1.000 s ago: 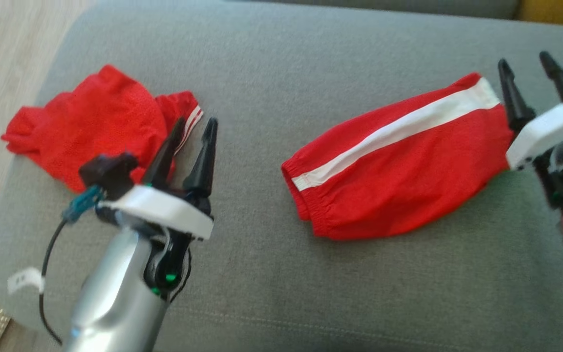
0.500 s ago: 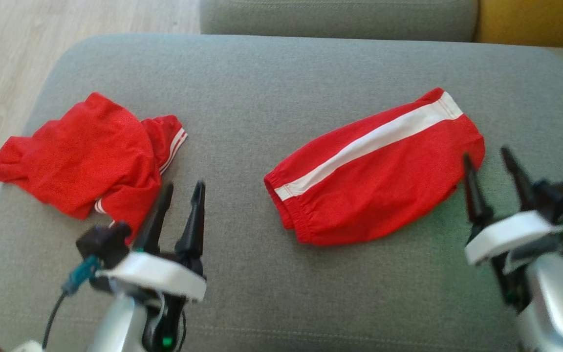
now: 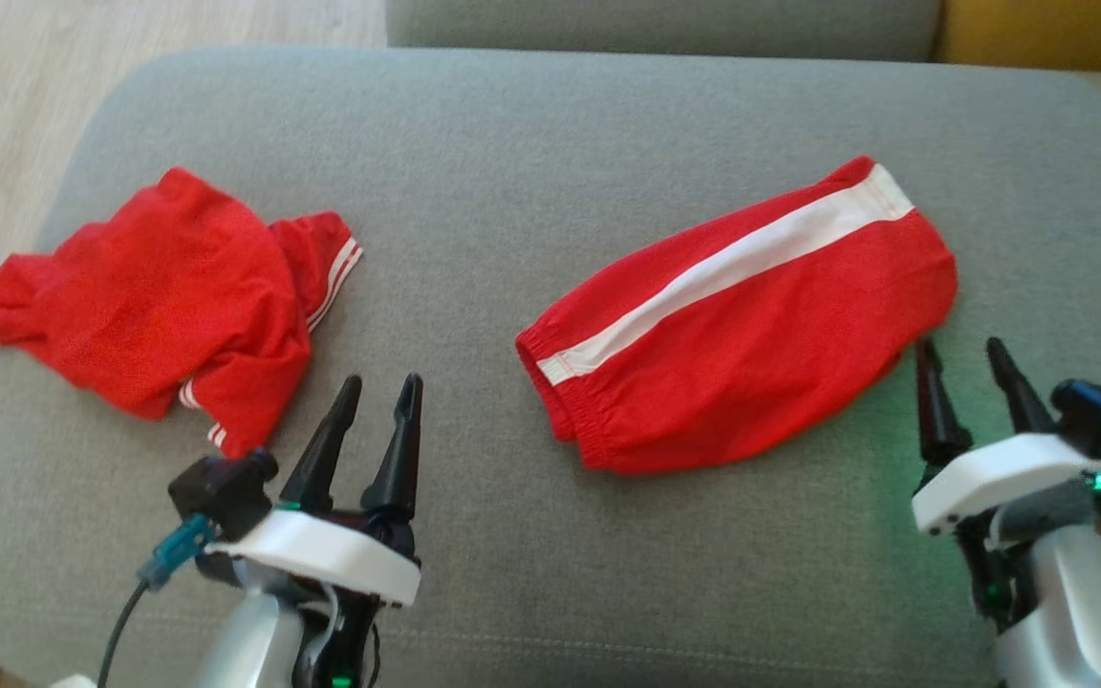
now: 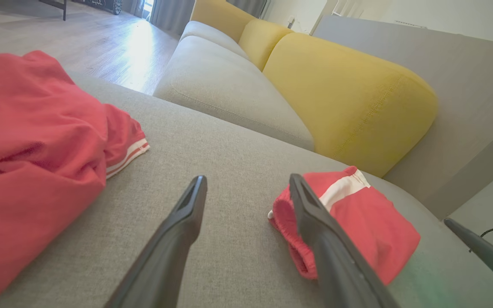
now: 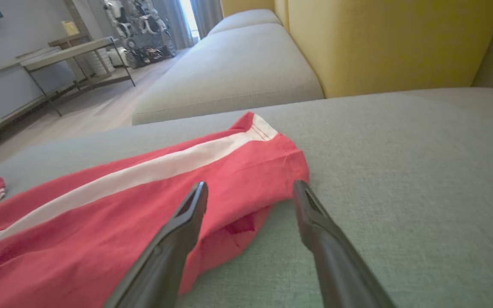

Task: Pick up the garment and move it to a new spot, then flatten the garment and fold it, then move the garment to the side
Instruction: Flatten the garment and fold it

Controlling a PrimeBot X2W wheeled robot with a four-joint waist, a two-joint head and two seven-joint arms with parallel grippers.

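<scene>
Though blurred, seemingly table (image 5: 75, 48) beyond striped garment (image 5: 114, 201).

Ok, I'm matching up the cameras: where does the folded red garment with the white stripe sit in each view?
Head view: striped garment, right of centre.
Left wrist view: striped garment, lower right of centre.
Right wrist view: striped garment, lower left to centre.
Shared landmark: yellow cushion, beyond it in each view.

free lane: bare grey seat cushion (image 3: 474, 143), 12 o'clock of left gripper (image 3: 381, 382) | obstacle: crumpled red jersey (image 3: 159, 296), its 10 o'clock | obstacle: folded red shorts (image 3: 742, 315), 10 o'clock of right gripper (image 3: 960, 346) (hem just beside the fingertips) | far limit: yellow back cushion (image 3: 1047, 29), 1 o'clock
</scene>
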